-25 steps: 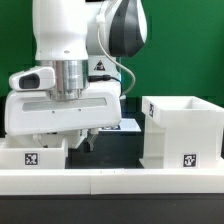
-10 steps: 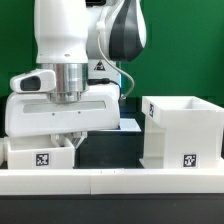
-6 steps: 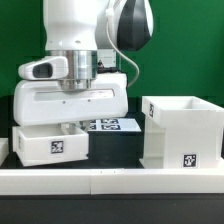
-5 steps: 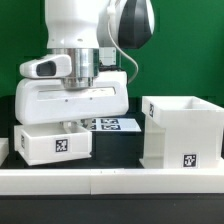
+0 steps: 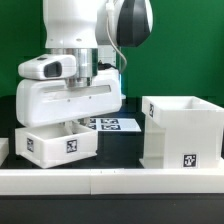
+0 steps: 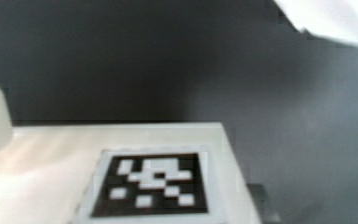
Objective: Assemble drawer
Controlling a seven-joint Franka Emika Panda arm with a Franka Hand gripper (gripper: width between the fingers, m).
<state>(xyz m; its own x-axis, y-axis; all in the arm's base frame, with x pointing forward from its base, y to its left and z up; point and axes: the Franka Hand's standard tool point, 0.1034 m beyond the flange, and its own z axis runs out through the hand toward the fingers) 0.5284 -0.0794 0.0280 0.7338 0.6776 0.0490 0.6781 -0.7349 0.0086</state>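
One tray (image 5: 55,146) is up off the dark table (image 5: 120,150), and the gripper (image 5: 72,126) has it, clamped on the tray's upper edge! The fingertips are mostly hidden under the wide white hand. The tray hangs slightly tilted, its square tag (image 5: 71,144) facing the exterior camera. From the wrist, that white wall (image 6: 69,145) and its tag (image 6: 155,183) loom close, with dark table beyond. Out at 3 o'clock from the tray, well apart, the tall housing (image 5: 180,125) stands upright, open top showing. Back at 1 o'clock lies the marker board (image 5: 112,125), flat. Down at 6 o'clock the long rail (image 5: 110,181) runs across the front
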